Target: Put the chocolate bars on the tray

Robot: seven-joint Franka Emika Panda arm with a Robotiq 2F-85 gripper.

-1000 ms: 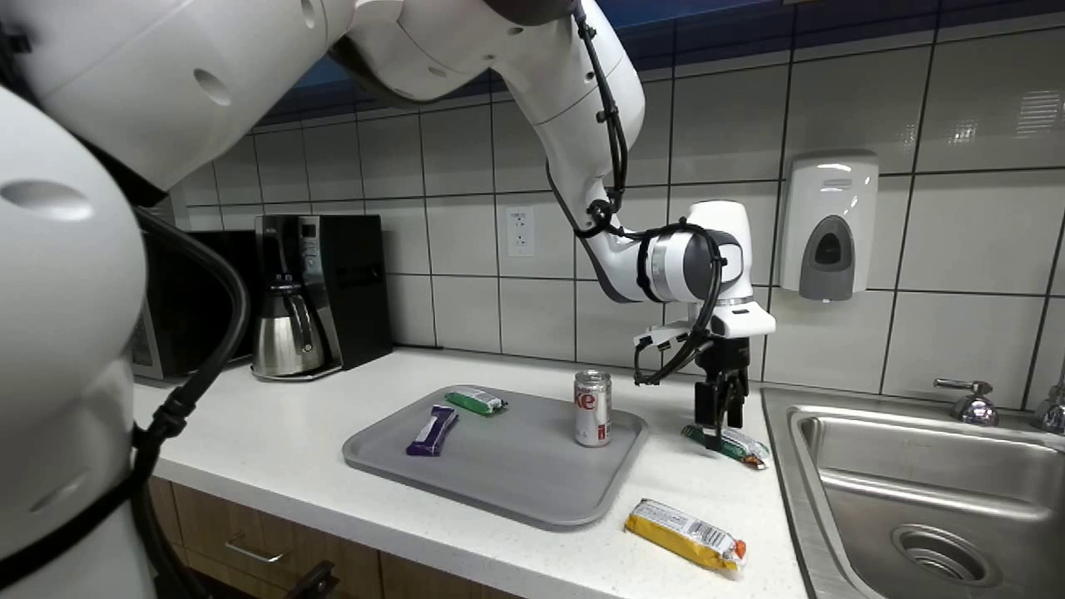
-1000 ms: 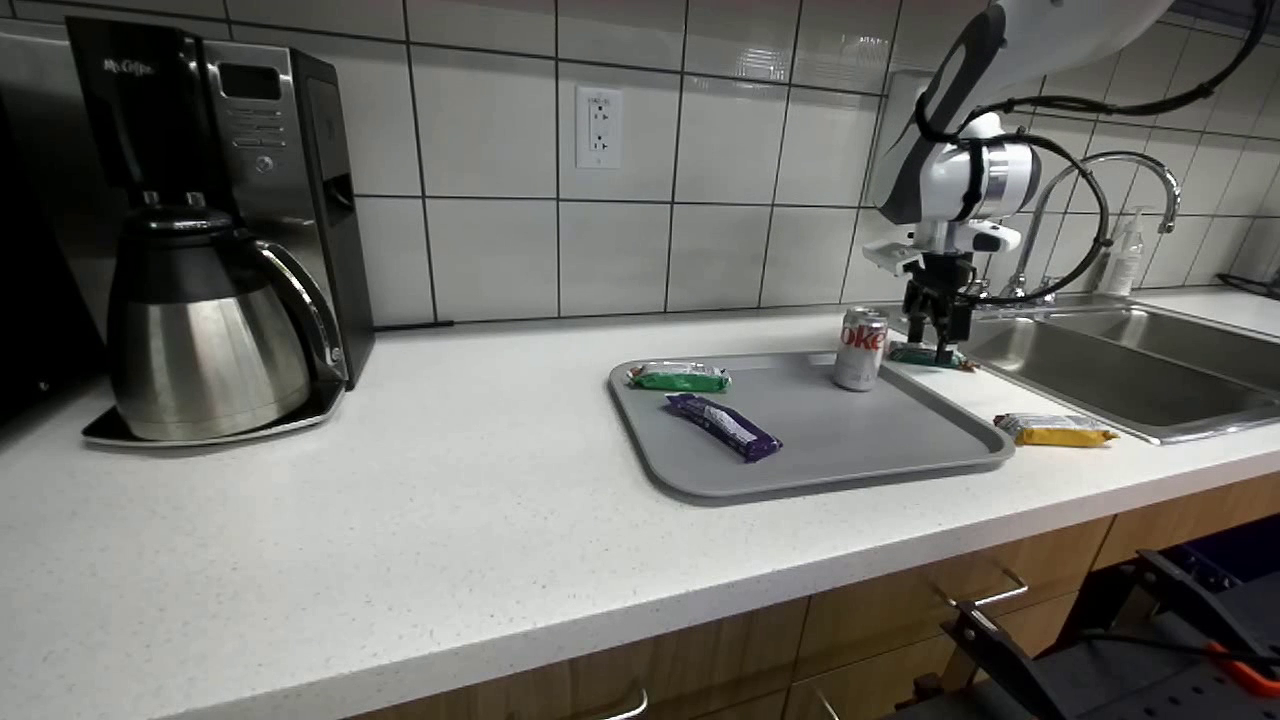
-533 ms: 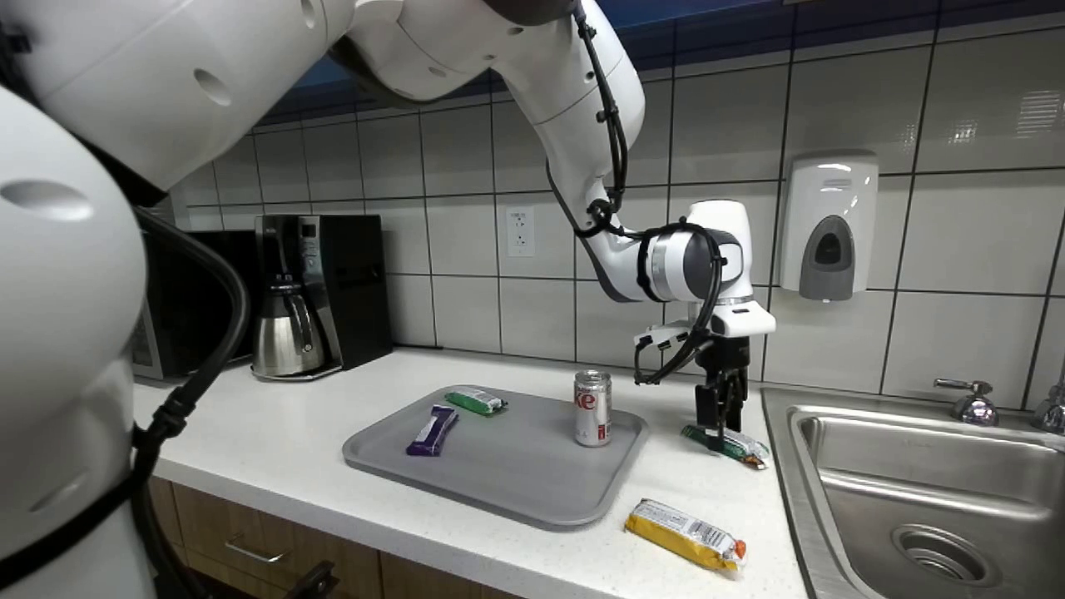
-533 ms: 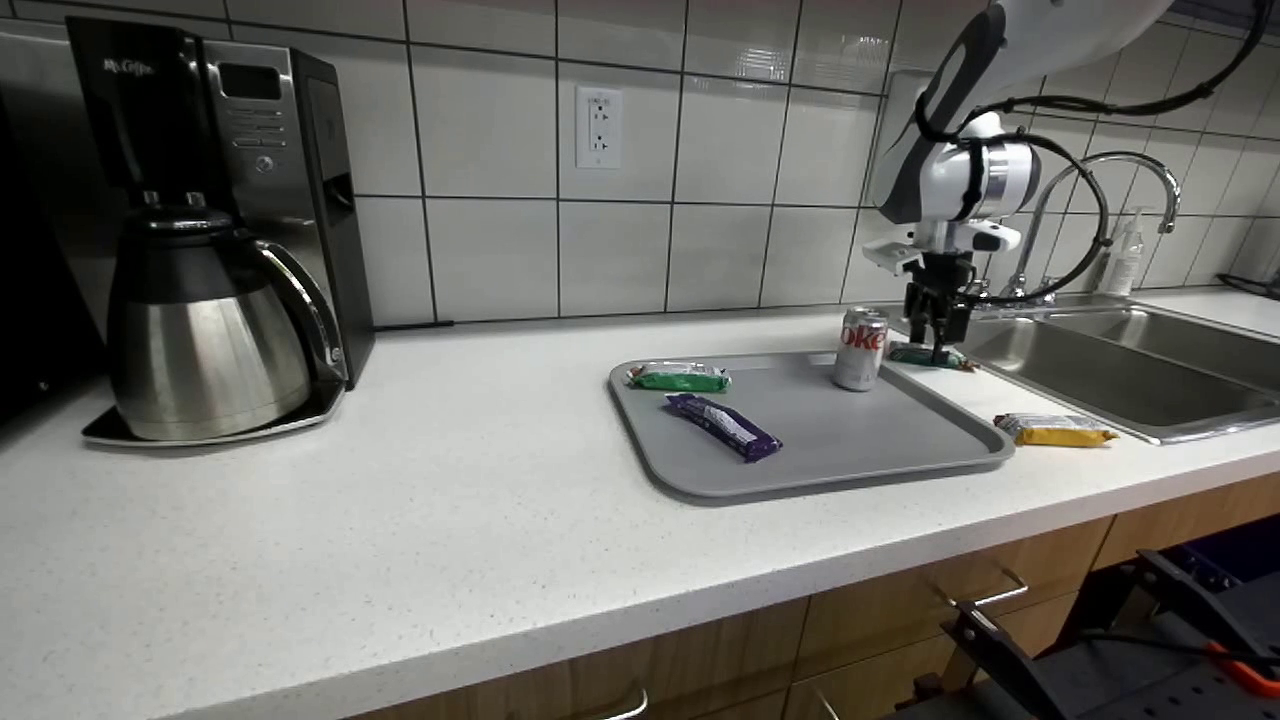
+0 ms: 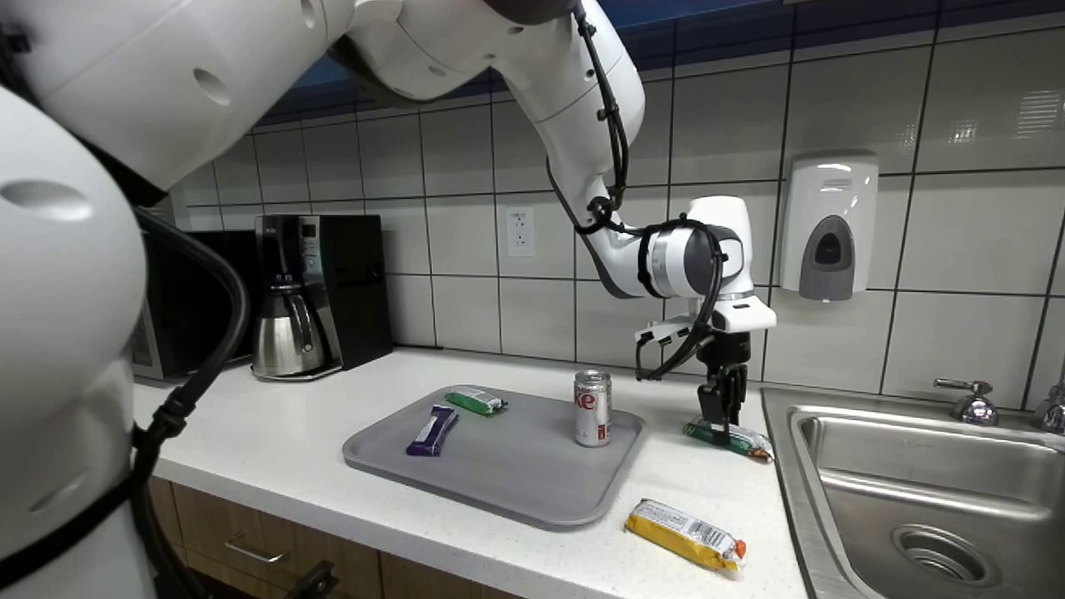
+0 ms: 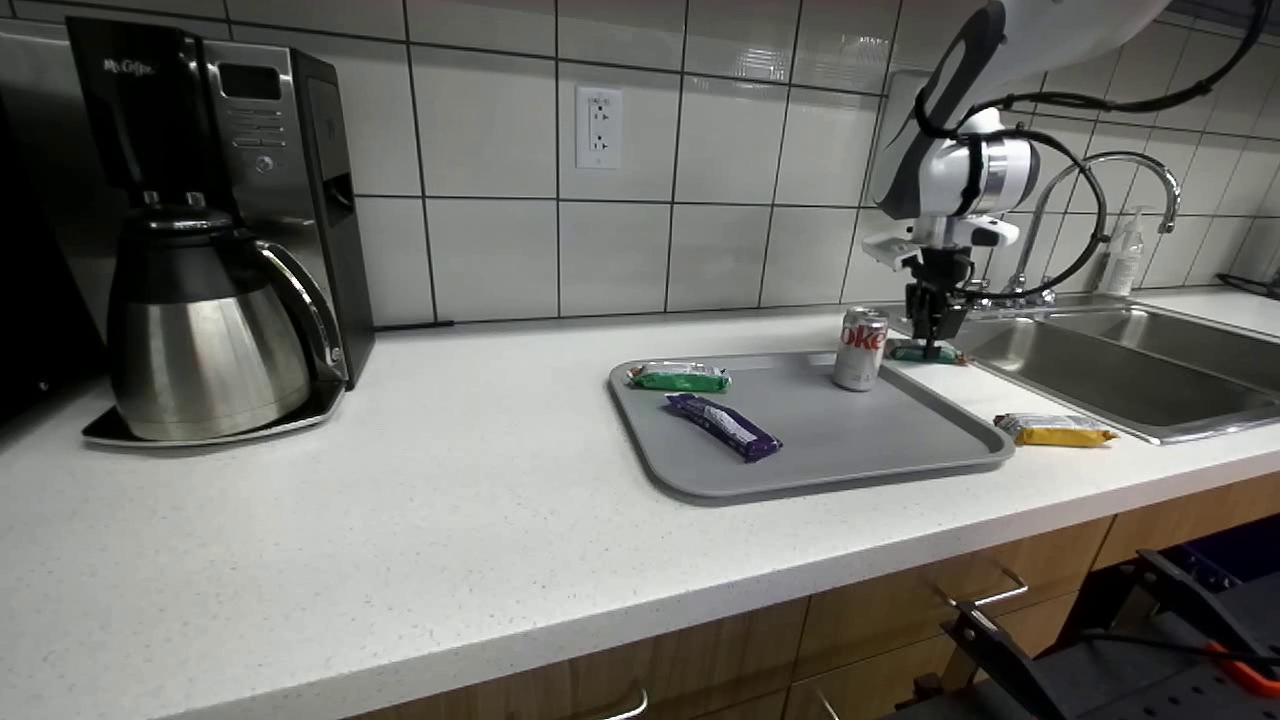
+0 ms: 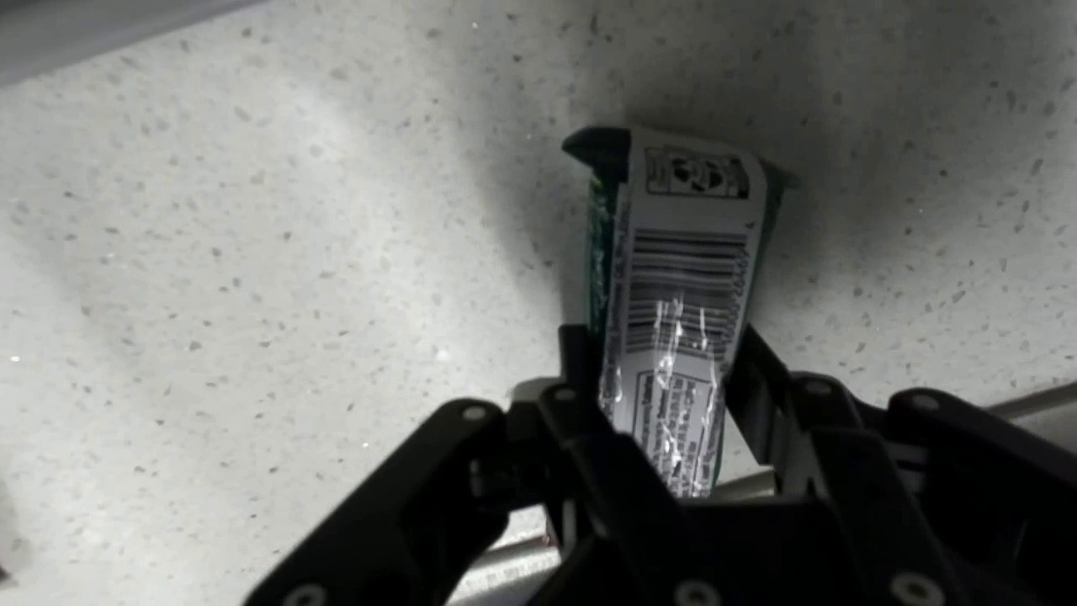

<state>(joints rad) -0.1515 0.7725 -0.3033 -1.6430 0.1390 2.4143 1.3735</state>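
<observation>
Shifted slightly: claw (image 7: 660, 362), right-hand green bar (image 7: 686, 210) | Hold: claw pinches bar across narrow width, presumably for security | Tray (image 5: 507, 466) left, likely destination; not lifted off counter (image 6: 450, 480) yet

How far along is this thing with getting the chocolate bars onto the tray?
Roughly halfway, I'd say. Done: the bright green bar and purple bar, both on the tray. In hand: the dark green bar, pinched in the gripper; it's not lifted yet. Left: that bar's trip to the tray, and the yellow bar on the counter.
</observation>
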